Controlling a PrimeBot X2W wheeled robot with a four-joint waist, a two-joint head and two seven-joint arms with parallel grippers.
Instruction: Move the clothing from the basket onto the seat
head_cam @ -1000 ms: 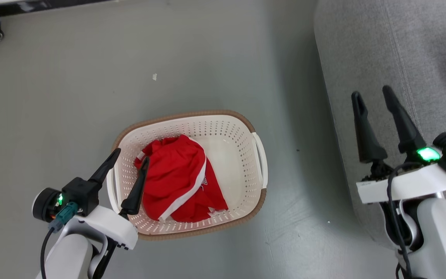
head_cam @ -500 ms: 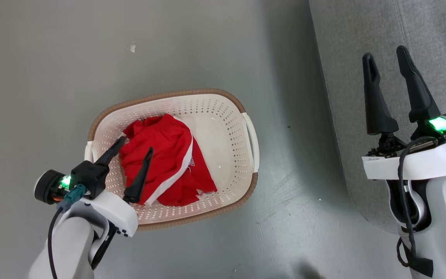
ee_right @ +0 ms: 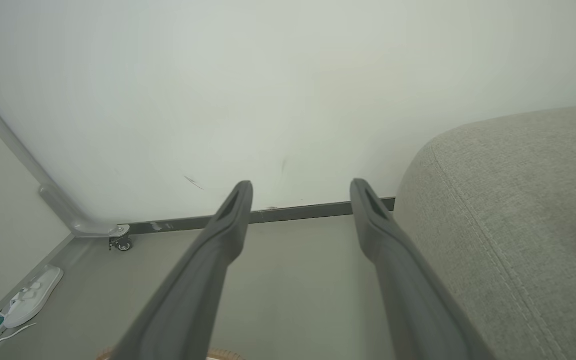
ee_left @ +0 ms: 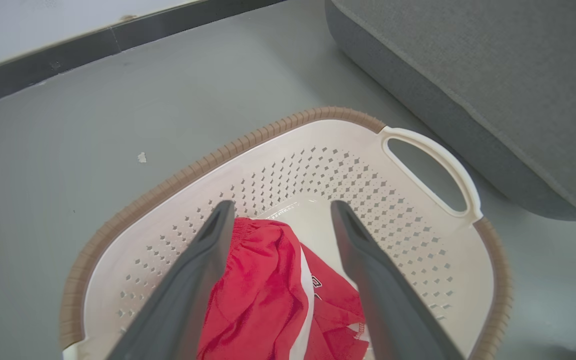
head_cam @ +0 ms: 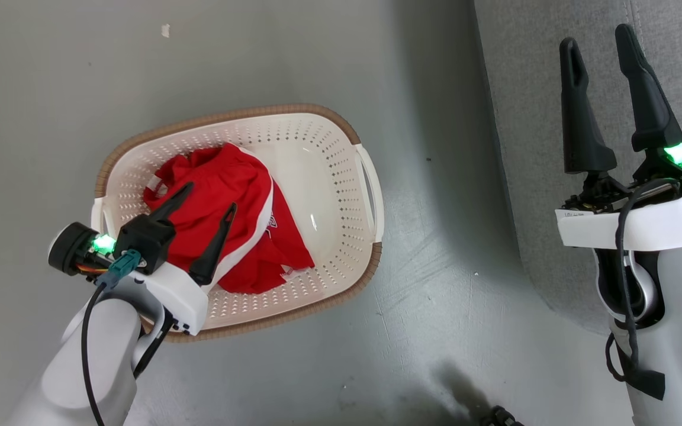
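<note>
Bearing basket [head_cam: 293, 133], grey floor [head_cam: 51, 89] meeting white wall [ee_right: 288, 90]

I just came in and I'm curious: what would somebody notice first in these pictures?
The bright red fabric clothing with white stripe trim jumps out, bunched in the cream-white perforated plastic basket with a brown rim on the grey floor. The left gripper hangs right above it, dark jaws wide open. At the right, the open right gripper sits by the big light grey fabric sofa.

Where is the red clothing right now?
In the head view, the clothing lies in the left half of the basket, with the open left gripper over it.
</note>
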